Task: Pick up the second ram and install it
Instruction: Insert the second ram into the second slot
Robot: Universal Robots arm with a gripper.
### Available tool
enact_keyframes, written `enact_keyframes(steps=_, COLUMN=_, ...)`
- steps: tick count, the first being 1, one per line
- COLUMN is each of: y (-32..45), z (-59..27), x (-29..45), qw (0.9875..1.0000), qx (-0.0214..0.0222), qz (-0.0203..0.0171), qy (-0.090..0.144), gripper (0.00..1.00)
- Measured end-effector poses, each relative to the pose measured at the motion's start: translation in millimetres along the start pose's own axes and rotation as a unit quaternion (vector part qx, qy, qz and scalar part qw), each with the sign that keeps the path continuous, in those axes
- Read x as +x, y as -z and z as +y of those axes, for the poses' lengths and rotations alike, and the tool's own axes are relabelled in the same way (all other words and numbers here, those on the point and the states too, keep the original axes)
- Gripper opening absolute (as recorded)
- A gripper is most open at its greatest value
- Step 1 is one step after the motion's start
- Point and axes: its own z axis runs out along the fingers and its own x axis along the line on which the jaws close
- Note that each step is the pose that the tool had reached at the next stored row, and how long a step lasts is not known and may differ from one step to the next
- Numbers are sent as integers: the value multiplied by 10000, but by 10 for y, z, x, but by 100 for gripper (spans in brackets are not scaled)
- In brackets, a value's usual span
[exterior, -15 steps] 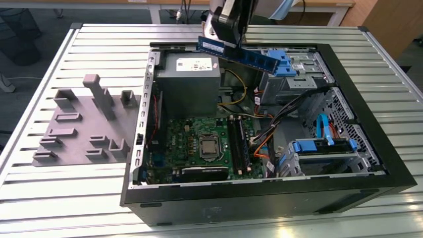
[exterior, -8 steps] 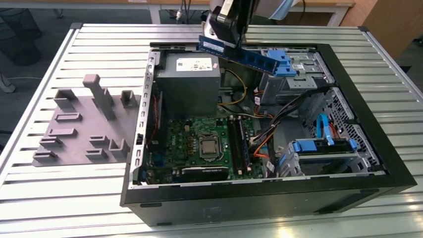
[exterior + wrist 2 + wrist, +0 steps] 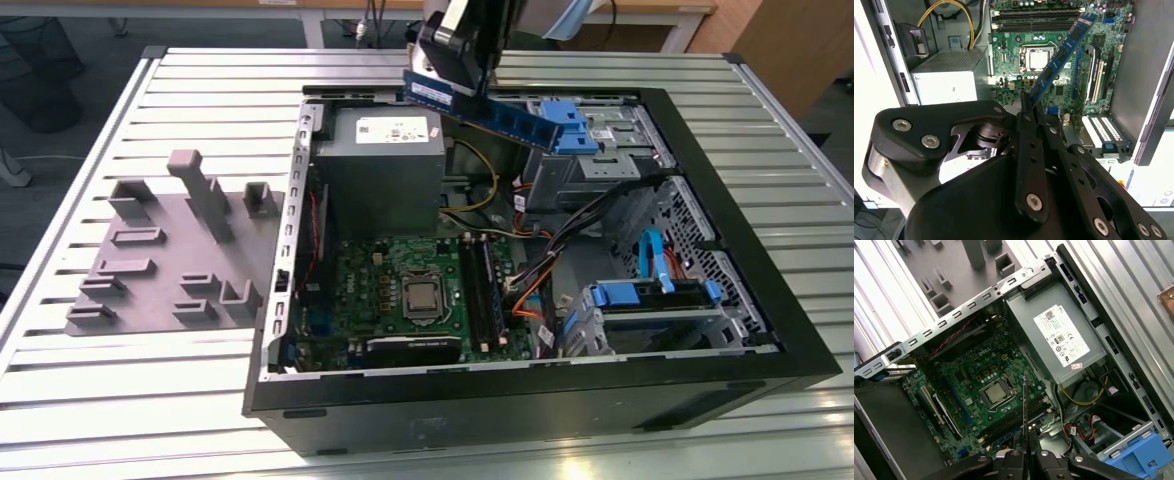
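The second ram is a long blue stick with black chips. It hangs tilted in the air over the open computer case, beside the power supply. My gripper is shut around the middle of it. In the second wrist view the ram slants away from the gripper over the green motherboard. In the first wrist view the ram shows edge-on, rising from the gripper above the memory slots. In the exterior view the slots lie well below the stick.
A grey plastic tray with upright blocks lies on the slatted table at the exterior view's left of the case. Inside the case are the processor, loose cables and blue drive brackets. The case walls ring the motherboard.
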Motion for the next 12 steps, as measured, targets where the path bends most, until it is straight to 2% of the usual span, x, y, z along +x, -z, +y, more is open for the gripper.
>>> enact_keyframes(steps=6, y=-1, z=0, x=0, qw=9999, qx=2, qz=-4, qy=-124, gripper=14)
enact_keyframes(steps=12, y=-1, z=0, x=0, qw=9999, qx=2, qz=-4, qy=-132, gripper=14)
